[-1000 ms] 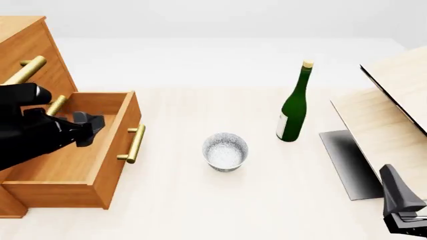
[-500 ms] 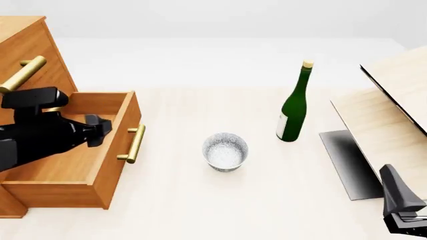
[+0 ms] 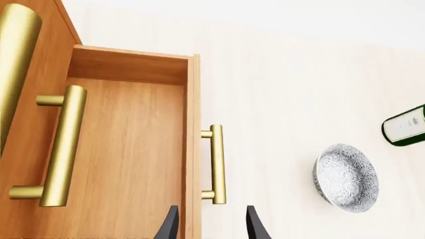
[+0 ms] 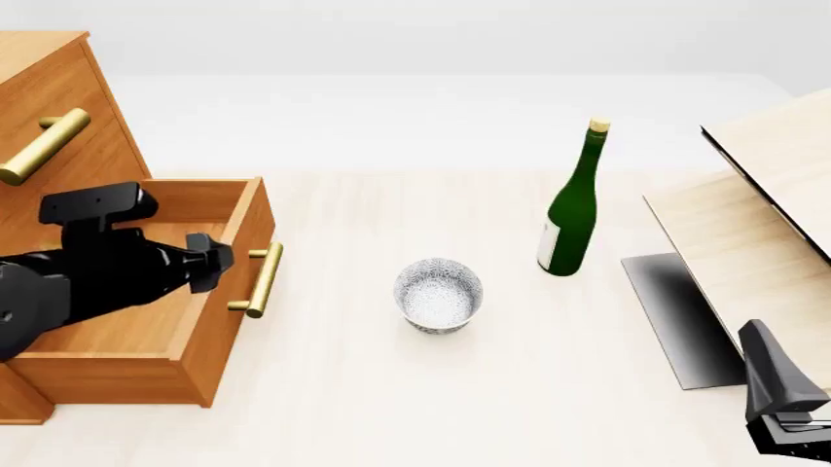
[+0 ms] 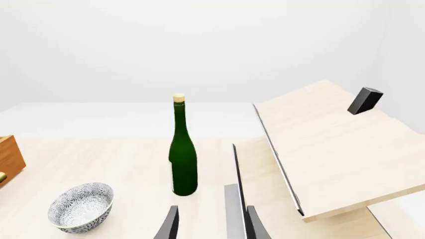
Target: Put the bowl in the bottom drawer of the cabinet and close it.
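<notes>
Drawer (image 4: 195, 321) orange-brown wooden, bottom, pulled out | speckled white bowl (image 4: 439, 295) apart on open tabletop | left gripper (image 3: 209, 226) parted, empty, over drawer's front edge | right gripper (image 5: 209, 224) parted, empty

One bowl (image 4: 439, 295), one bottle (image 4: 570, 207)

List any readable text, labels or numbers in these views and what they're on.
Nothing readable in any view.
The wine bottle carries a pale label, with marks too small and blurred to read.
The bowl has a speckled pattern only, no text.
The cabinet has no text.
</notes>
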Motion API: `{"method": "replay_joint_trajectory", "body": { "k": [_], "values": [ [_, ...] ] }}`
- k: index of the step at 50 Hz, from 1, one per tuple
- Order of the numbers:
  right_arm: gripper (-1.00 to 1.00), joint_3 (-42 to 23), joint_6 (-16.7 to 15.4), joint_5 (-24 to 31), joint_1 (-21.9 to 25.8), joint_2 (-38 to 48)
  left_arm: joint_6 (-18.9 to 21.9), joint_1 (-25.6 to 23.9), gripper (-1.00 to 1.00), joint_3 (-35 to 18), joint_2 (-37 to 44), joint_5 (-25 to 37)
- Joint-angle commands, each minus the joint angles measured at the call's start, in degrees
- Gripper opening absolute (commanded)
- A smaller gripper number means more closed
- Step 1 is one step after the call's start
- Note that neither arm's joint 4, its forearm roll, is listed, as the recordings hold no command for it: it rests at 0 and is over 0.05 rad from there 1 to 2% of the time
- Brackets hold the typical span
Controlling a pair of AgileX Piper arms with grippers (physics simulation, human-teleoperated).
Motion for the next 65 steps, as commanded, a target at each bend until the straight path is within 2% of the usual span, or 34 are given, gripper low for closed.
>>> {"method": "replay_joint_trajectory", "body": {
  "k": [1,24,49,65],
  "values": [
    [1.00,0.00,0.00,0.00,0.01,0.00,-0.97,0.37,1.00,1.30,1.69,-1.72],
    [1.00,0.00,0.00,0.00,0.00,-0.01,-3.90,-1.94,1.00,2.96,6.66,-5.47],
    [1.00,0.00,0.00,0.00,0.00,0.00,-6.41,-4.05,1.00,3.55,8.43,-7.13],
    [1.00,0.00,0.00,0.00,0.00,0.00,-7.61,-7.34,1.00,3.61,9.25,-8.02]
  ]
}}
